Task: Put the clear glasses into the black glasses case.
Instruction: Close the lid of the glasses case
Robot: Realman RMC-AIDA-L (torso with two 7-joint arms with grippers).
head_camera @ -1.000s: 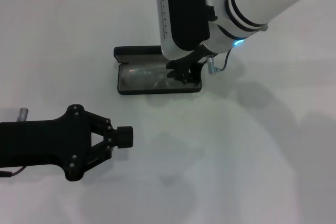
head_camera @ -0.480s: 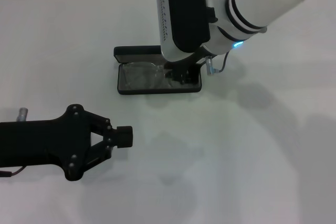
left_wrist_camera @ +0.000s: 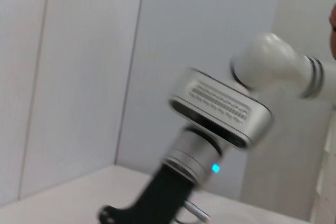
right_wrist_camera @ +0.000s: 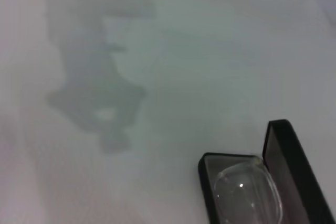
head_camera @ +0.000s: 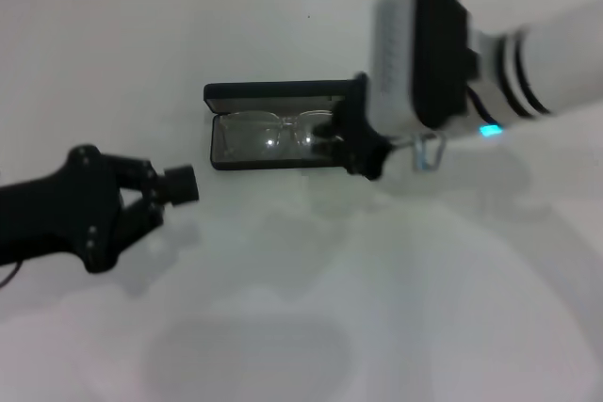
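The black glasses case lies open in the middle of the white table, its lid tipped back on the far side. The clear glasses rest inside it on the grey lining. My right gripper hovers at the case's right end, open, with nothing between its fingers. The right wrist view shows one end of the case with a clear lens in it. My left gripper is shut and empty, off to the case's left and nearer to me.
The white table carries only shadows around the case. The left wrist view looks across at the right arm's silver wrist against a pale wall.
The right gripper has let go of the glasses and moved slightly to the right; the glasses now lie in the case. The left arm has shifted left and farther from me.
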